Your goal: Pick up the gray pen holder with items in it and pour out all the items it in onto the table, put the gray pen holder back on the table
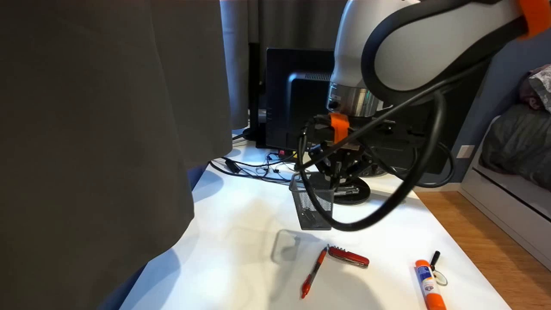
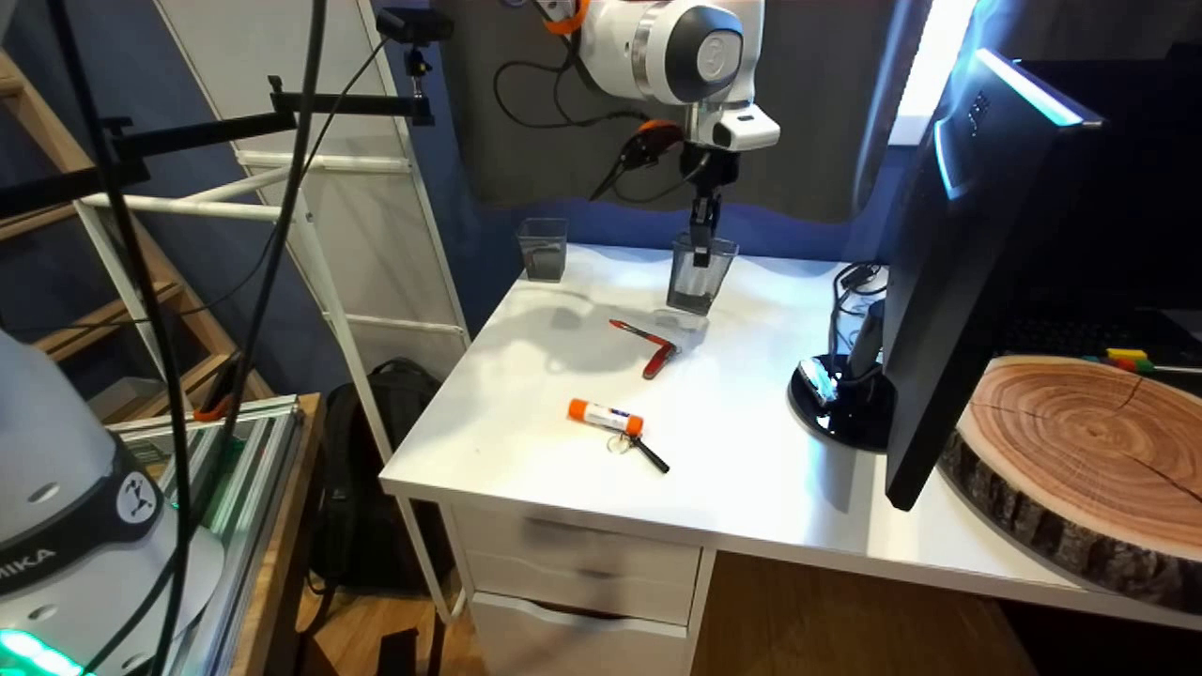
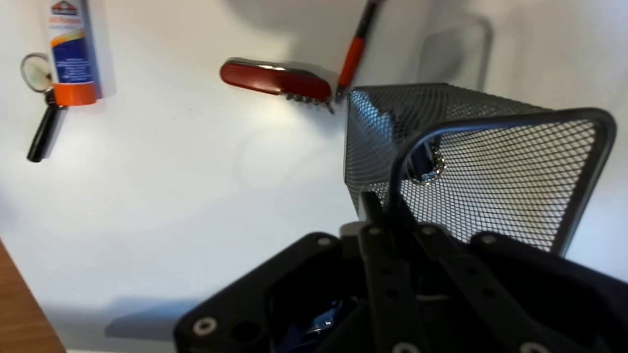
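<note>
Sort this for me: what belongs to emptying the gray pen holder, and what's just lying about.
The job:
gripper
pen holder, in its grip
dark thing inside it, to be poured
table
pen, knife, glue stick, magnifier: possibly poured items, though I cannot tell

Just lying about:
other cup
monitor
wood slice
cables
</note>
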Robot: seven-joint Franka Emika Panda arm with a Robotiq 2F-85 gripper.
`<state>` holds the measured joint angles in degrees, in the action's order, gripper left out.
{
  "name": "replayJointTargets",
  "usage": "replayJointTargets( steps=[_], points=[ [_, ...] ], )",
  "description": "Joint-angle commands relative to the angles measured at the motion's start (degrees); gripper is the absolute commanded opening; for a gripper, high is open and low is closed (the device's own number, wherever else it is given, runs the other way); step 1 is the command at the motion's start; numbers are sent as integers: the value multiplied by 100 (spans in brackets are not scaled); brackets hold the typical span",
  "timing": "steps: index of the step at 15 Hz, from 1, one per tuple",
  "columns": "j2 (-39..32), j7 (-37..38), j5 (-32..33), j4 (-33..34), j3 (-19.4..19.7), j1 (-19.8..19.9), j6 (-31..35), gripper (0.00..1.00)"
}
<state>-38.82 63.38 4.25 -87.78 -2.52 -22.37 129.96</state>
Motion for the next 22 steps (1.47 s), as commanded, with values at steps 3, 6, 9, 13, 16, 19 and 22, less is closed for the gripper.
replayJointTargets(
  steps=[3,6,9,13,16,19,22],
  points=[
    [-686,1093,44,810,280,-293,662,2],
    [-1085,1347,79,1301,328,-426,584,2],
    [-1422,1657,314,1754,565,-698,505,2],
    [-1724,1643,426,2202,583,-804,463,2],
    [-1670,827,-58,2199,-26,-398,296,2],
    [-1613,1107,174,1941,195,-586,631,2],
    [-1663,1544,596,1882,630,-923,1445,2]
  ],
)
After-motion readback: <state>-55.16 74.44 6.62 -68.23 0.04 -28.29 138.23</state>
